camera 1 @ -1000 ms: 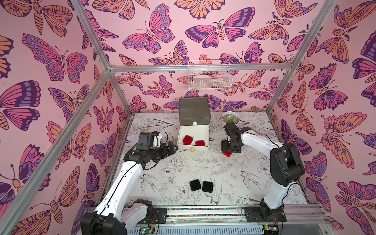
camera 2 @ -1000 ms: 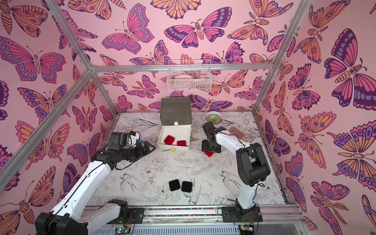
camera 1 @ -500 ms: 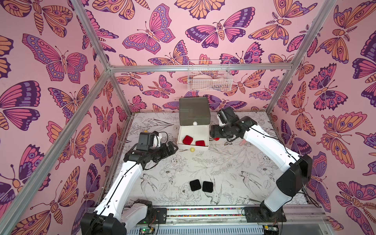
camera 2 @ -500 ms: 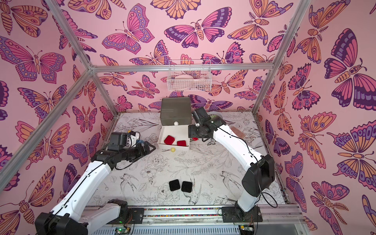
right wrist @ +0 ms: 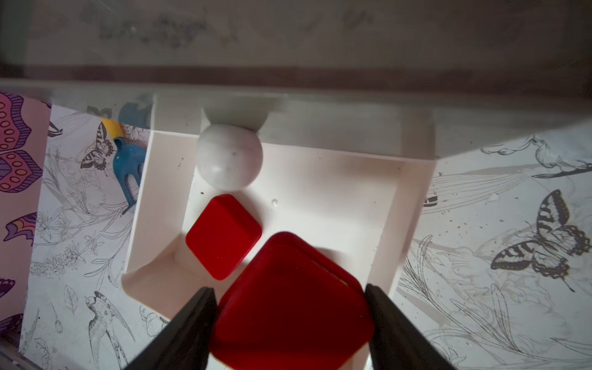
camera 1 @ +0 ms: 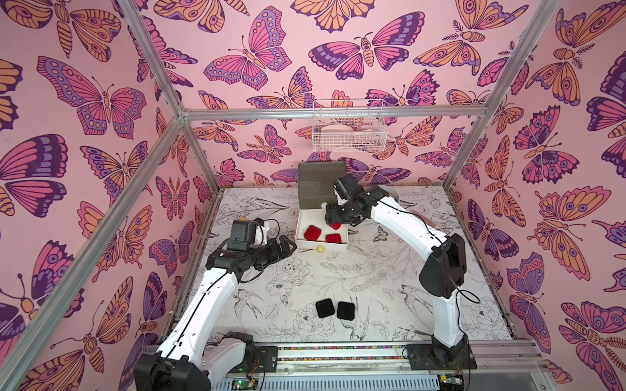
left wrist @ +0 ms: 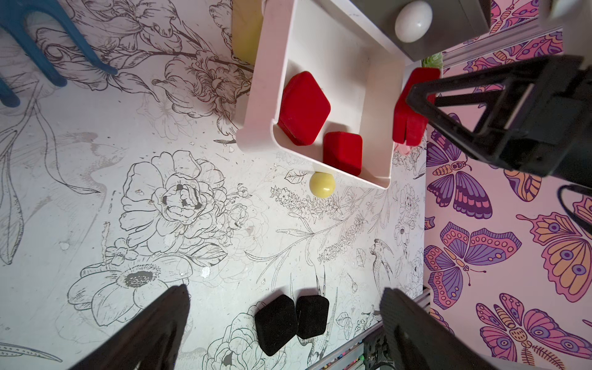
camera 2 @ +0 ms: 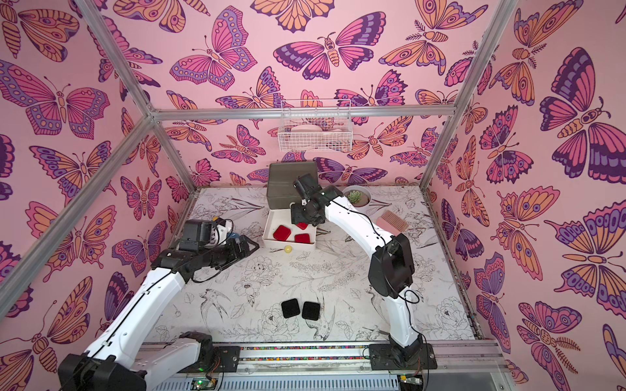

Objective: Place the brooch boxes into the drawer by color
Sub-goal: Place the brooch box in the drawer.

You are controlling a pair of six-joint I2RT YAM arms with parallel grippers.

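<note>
Grips a red box [right wrist: 291, 320] in the right claw [right wrist: 288, 288], jaws part-way apart and pressed against two opposite sides of it. Holds that box above the pulled-out white drawer [right wrist: 413, 224], clear of its floor as far as can be judged. Locates a second red box [camera 1: 312, 233] and a third red box [camera 1: 333, 238] lying in the same drawer, near each other toward the front wall. Places the drawer as the middle tier of the chest [camera 1: 320, 184], with the grey tier above it closed.

Sets the left claw [camera 1: 287, 246] at full spread, empty, just beside the drawer's left wall and above the tabletop [camera 1: 389, 270].

Finds a black box [camera 1: 324, 308] just beside a second black box [camera 1: 345, 310] on the tabletop near the front edge, well apart from the chest. Shows no navy box in any view; cannot tell whether any lie in a closed tier.

Progress, as a judgement: red group nearly complete, release pending; black pair unsorted and in need of its own tier; white drawer not yet pushed in.
</note>
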